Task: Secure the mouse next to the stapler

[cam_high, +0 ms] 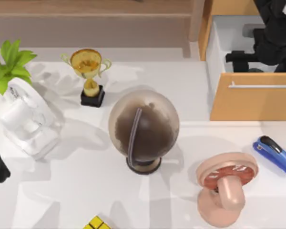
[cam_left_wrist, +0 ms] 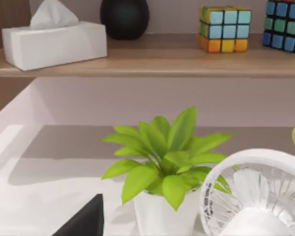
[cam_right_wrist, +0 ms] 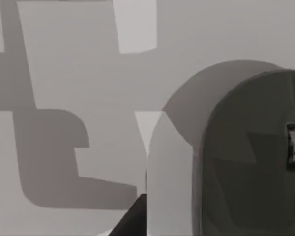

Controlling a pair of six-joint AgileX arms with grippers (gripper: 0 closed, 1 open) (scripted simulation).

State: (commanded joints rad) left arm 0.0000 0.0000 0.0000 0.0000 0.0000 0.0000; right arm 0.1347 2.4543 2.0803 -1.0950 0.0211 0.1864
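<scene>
A: How many of each are counted?
B: One stapler [cam_high: 274, 154], bright blue with a black top arm, at the table's right edge; one dark grey domed mouse [cam_right_wrist: 246, 157], seen close under the right wrist.
A: The right gripper [cam_high: 250, 59]?
B: Over the open drawer [cam_high: 252, 98], far right; its grip cannot be told.

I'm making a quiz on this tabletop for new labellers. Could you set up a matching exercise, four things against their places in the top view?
Things:
1. stapler
2. trophy
3. globe
4. potted plant

Places:
A. middle of the table
B. far left edge, beside the white fan
C. right edge, below the wooden drawer
D. back, between plant and globe

Pairs: 1-C, 2-D, 3-A, 4-B
</scene>
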